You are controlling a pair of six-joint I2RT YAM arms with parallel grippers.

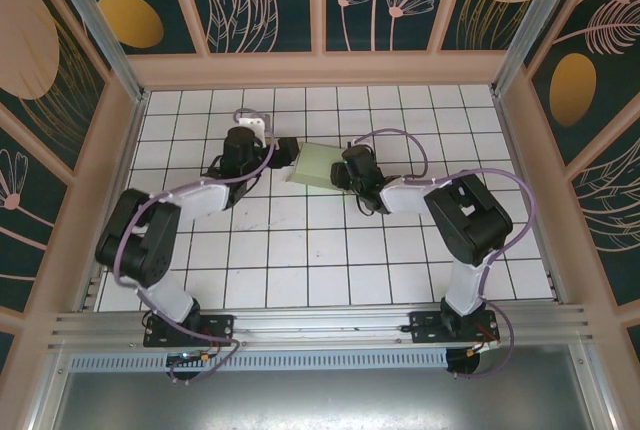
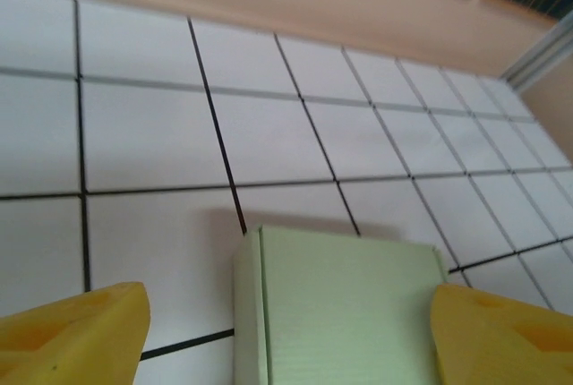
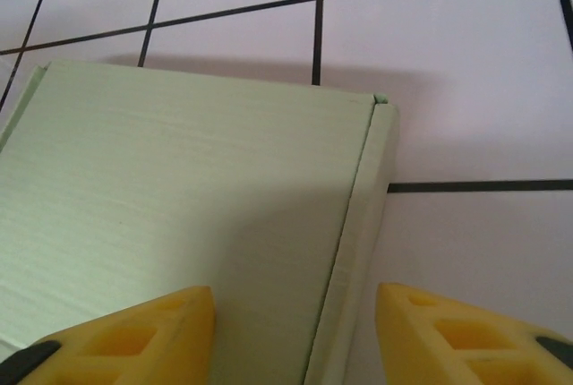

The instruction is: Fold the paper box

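Towards the far middle of the white-tiled desk, the paper box lies flat between the two arms, the left pincer just beside its left end and the right pincer at its right end. It no longer reads as an open cut-out. In both wrist views it is a low, square, closed shape with a smooth mint lid on top and a narrow folded side wall along one edge, the corner seam meeting neatly. The left pincer stands wide. Its yellow fingers flank the box, the left one clearly apart from the wall and the other near the opposite edge, where contact cannot be made out. The right pincer is also parted, more narrowly, and holds nothing: one finger hangs above the lid, the other lies beyond the side wall over bare tile, so the jaws straddle that edge. By these pictures the folding looks nearly or wholly finished, with walls up and lid down. What may be left is a last press or tuck along the straddled edge. Whether the closing flap is properly seated cannot be told, since that side of the box is hidden.
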